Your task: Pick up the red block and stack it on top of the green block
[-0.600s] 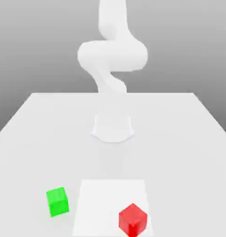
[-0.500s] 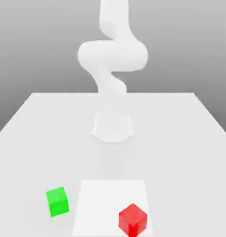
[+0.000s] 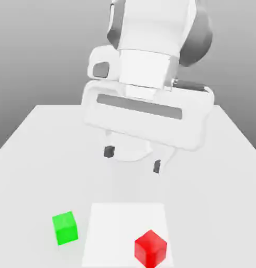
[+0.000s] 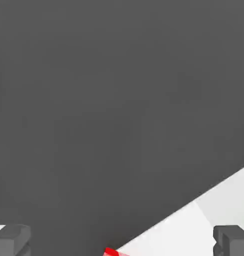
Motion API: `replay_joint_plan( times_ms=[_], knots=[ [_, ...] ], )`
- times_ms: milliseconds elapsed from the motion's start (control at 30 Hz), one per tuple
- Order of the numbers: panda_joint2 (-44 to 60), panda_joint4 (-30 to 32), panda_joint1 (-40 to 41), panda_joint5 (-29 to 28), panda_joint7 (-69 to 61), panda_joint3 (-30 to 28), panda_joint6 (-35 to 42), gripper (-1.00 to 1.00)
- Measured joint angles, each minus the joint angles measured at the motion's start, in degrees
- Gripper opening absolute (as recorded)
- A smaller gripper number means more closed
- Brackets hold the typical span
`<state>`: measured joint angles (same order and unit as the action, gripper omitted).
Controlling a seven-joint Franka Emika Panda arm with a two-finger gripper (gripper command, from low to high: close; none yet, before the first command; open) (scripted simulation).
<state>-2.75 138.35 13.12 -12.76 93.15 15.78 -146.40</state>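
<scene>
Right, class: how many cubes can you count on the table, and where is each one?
2: a green cube left of the white square in the exterior view, and a red cube on that square's near right part.

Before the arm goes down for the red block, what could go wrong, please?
The red block sits turned, corner toward the exterior view, so the pincer might catch its edges instead of flat faces. It also lies near the white square's border; a nudge could push it off.
</scene>
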Motion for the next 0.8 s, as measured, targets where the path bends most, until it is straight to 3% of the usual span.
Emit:
replay_joint_plan(
  times_ms=[267, 400, 433, 667, 800],
  knots=[
    [14.80, 2.69, -1.38, 3.47, 11.80, 0.50, -6.84, 0.00],
    [22.93, 1.69, -3.92, -0.01, 15.67, -2.66, -13.05, 0.00],
    [24.81, 1.38, -4.64, -1.16, 16.57, -3.61, -14.52, -1.00],
    [25.15, 1.33, -4.78, -1.32, 16.74, -3.77, -14.90, -1.00],
    [18.10, 2.59, -2.41, 3.17, 13.41, -0.49, -9.29, -1.00]
  ],
)
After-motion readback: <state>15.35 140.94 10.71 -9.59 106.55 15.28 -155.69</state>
